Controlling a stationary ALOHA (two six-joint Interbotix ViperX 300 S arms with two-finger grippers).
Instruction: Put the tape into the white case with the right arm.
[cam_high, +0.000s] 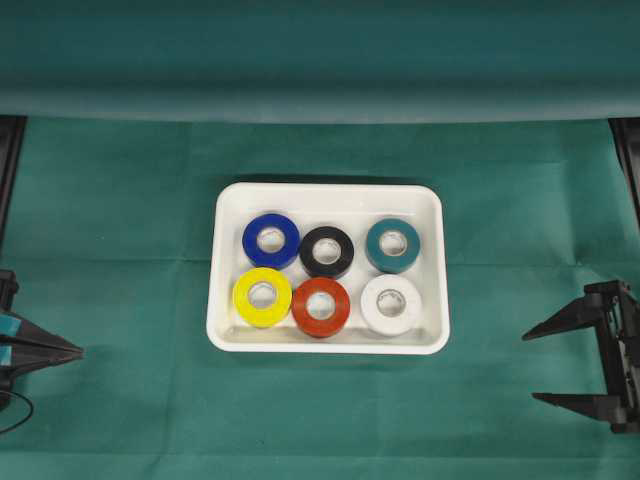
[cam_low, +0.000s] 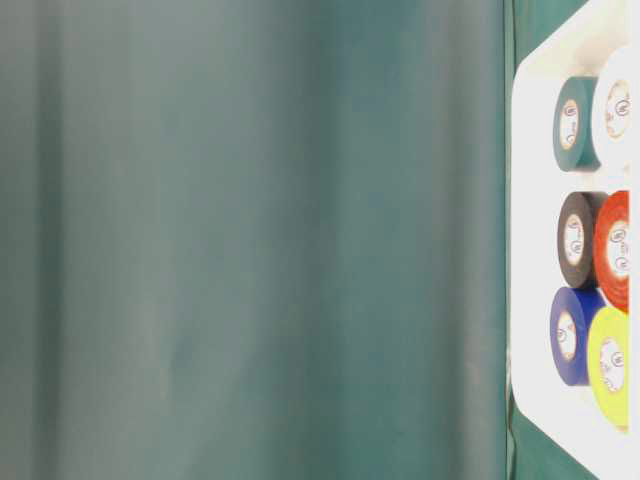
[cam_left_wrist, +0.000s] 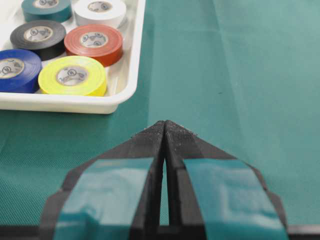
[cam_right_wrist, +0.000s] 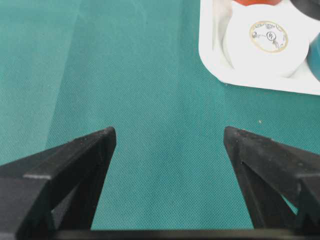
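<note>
White case (cam_high: 328, 342) sat at the centre of the green-covered counter (cam_high: 120, 200), holding all the tape – six rolls, flat, in two rows of three. Far row, from the overhead: blue roll (cam_high: 271, 240), black roll (cam_high: 327, 251), teal roll (cam_high: 393, 245). Near row: yellow roll (cam_high: 262, 296), red roll (cam_high: 321, 306), white roll (cam_high: 391, 304). One of each colour; none lay outside the case.

Right gripper (cam_high: 533, 366) stood at 4 o'clock from the case, well apart, jaws spread wide with nothing between them – only bare cloth showed in the right wrist view, the white roll (cam_right_wrist: 265, 42) and case corner at 1 o'clock.

Left gripper (cam_high: 78, 350) stood at 8 o'clock from the case, near the left edge, jaws pressed together, light-blue strips on the fingers (cam_left_wrist: 110, 195). Its wrist view had the case at 11 o'clock.

Open cloth lay on every side of the case. A fold of green backdrop (cam_high: 320, 60) closed off 12 o'clock.
</note>
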